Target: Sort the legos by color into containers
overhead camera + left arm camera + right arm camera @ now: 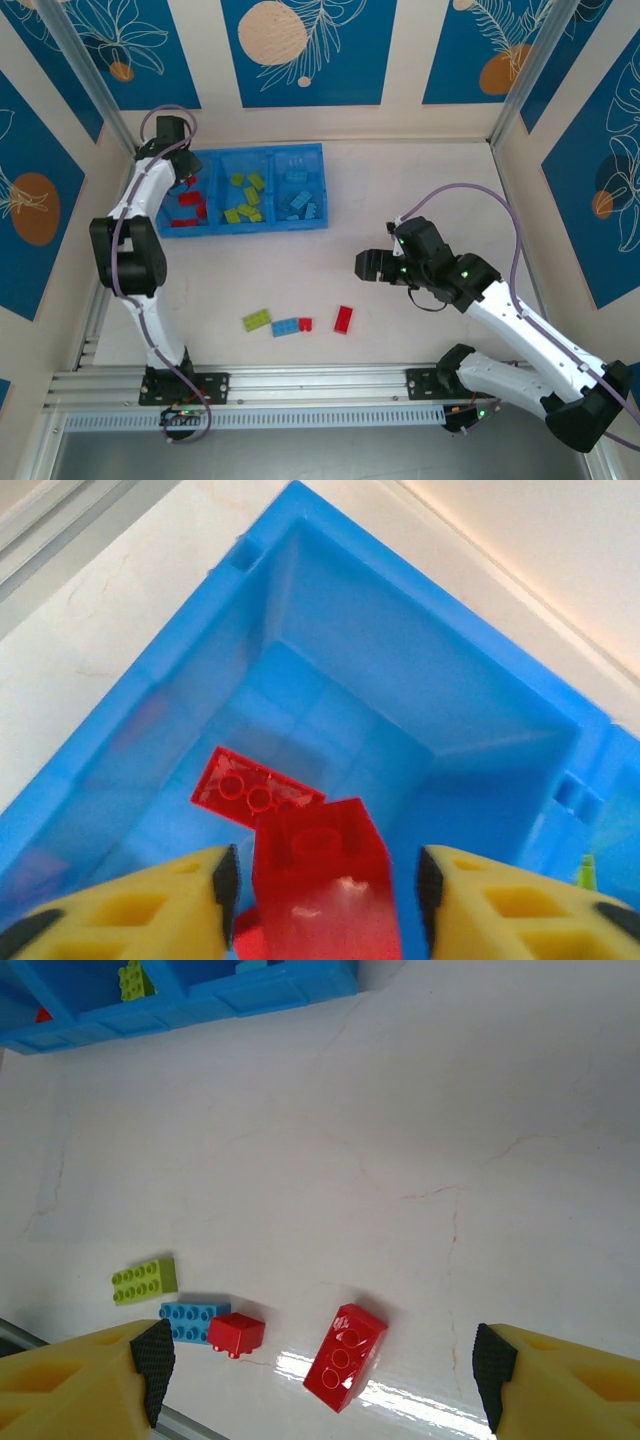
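The left jaws stand apart around a red brick (320, 870) over the tray's (400, 660) left end; right jaws gape well away.

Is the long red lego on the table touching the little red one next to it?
Apart. The right wrist view shows bare white table between the long red lego and the little red lego.
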Action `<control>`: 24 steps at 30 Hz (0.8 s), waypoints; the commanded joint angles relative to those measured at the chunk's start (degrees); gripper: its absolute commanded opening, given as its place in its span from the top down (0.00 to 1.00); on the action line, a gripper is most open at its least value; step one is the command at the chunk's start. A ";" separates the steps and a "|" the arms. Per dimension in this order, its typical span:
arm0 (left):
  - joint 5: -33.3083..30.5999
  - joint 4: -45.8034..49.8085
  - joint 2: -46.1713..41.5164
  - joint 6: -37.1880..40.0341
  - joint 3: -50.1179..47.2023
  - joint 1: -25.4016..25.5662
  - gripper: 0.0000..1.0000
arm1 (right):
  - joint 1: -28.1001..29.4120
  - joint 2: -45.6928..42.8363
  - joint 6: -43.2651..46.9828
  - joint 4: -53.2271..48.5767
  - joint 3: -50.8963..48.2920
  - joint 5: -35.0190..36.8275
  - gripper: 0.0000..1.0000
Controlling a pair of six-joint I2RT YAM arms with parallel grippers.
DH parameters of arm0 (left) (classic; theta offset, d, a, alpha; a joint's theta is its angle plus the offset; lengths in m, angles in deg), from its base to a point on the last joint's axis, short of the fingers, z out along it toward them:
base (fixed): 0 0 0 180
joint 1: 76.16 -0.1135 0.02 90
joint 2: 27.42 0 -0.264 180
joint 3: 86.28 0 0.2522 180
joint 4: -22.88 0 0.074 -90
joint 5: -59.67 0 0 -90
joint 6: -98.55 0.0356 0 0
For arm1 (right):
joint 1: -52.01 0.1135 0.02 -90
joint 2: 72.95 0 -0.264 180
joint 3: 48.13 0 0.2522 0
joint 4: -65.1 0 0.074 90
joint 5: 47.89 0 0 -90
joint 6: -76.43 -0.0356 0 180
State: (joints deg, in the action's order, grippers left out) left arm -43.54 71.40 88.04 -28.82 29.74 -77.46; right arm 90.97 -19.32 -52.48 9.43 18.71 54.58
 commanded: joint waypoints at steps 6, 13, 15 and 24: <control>7.02 3.19 -5.09 -0.43 0.20 -0.12 0.41 | 4.46 3.64 1.34 -1.89 2.66 2.75 0.19; 10.28 2.27 -28.88 0.04 -16.49 7.13 0.44 | 15.38 17.23 8.88 -1.98 8.54 1.99 0.19; 8.19 5.16 -34.54 3.10 -19.82 12.22 0.44 | 19.35 21.70 12.51 -2.15 10.20 1.42 0.19; 7.07 22.09 -44.59 18.23 -25.41 27.49 0.42 | 32.72 39.34 33.56 2.69 15.84 4.95 0.19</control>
State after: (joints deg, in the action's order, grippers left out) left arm -36.32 84.15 44.06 -17.84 6.83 -50.44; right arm 122.34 16.52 -29.05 10.31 31.56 57.91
